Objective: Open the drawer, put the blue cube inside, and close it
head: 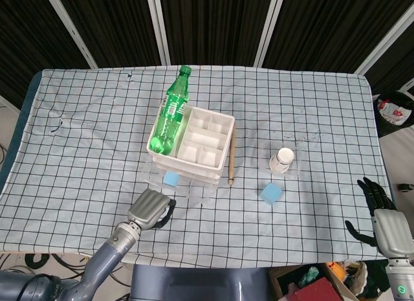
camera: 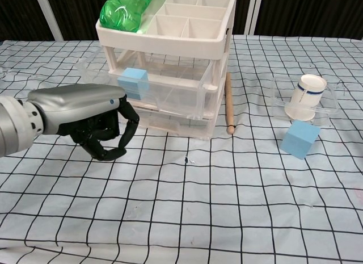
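Hovering low over the checked tablecloth (camera: 187,218) at the left, the left hand (camera: 93,125) sits just in front of the drawer unit (camera: 170,76), its dark fingers (camera: 110,145) curled inward toward the palm with nothing between them. In the head view the same hand (head: 150,209) shows near the table's front edge, just below the pulled-out drawer.

Next to the right stands the white drawer unit with clear plastic drawers. Its upper drawer (camera: 164,85) juts forward of the frame, open, and a blue cube (camera: 133,82) rests inside it at its left end; the head view shows this cube (head: 171,178) in the protruding part. On top of the unit, a divided white tray (head: 200,142) holds a green plastic bottle (head: 171,113) lying in its left channel, cap pointing away from the robot.

Just beside the unit's right side lies a wooden stick (camera: 229,102), running front to back on the cloth.

Further right, a white paper cup (camera: 305,97) stands upside down in a clear plastic container (camera: 329,99). A second blue cube (camera: 300,138) lies tilted on the cloth just in front of it.

At the far right, only in the head view, the right hand (head: 381,217) hangs past the table's corner, fingers spread apart and empty.
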`<state>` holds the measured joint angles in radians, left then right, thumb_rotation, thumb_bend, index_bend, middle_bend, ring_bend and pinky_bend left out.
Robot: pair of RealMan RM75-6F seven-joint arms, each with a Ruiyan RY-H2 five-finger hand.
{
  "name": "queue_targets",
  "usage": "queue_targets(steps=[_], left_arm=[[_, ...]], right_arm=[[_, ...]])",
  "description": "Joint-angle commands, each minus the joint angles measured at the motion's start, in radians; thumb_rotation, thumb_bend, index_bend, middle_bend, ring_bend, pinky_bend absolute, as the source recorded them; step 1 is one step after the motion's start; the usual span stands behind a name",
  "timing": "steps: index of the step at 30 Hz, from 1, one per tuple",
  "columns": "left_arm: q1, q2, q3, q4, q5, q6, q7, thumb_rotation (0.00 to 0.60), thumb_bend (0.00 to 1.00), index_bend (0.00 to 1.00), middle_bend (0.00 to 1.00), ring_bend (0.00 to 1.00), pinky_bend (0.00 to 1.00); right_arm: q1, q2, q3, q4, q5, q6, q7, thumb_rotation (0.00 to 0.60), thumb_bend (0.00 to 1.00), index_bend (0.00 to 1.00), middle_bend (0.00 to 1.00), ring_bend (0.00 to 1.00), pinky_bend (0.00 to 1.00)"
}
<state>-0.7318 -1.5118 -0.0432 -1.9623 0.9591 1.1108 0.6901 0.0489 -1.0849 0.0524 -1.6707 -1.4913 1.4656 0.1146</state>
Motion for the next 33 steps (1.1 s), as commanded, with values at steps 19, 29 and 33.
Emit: queue_targets(steps=[19,29,33], left_arm=[[-0.074,-0.115,-0.090,0.131,-0.086,-0.013,-0.003,0.600,0.41,0.65,0.98,0.95,0.90],[-0.102,-0.149,-0.134,0.198,-0.113,-0.019,-0.030,0.600,0.41,0.65,0.98,0.95,0.90],[-0.114,-0.160,-0.152,0.221,-0.125,-0.021,-0.038,0.600,0.41,0.65,0.99,0.95,0.90]], right_arm=[[0.002,0.001,0.002,-0.001,0.006,-0.005,0.007,0.600,0.25,0.00,0.00,0.00,0.18],[0.003,0.002,0.005,0.000,0.014,-0.009,0.010,0.600,0.25,0.00,0.00,0.00,0.18],[0.004,0.002,0.005,0.000,0.014,-0.011,0.010,0.600,0.25,0.00,0.00,0.00,0.18]])
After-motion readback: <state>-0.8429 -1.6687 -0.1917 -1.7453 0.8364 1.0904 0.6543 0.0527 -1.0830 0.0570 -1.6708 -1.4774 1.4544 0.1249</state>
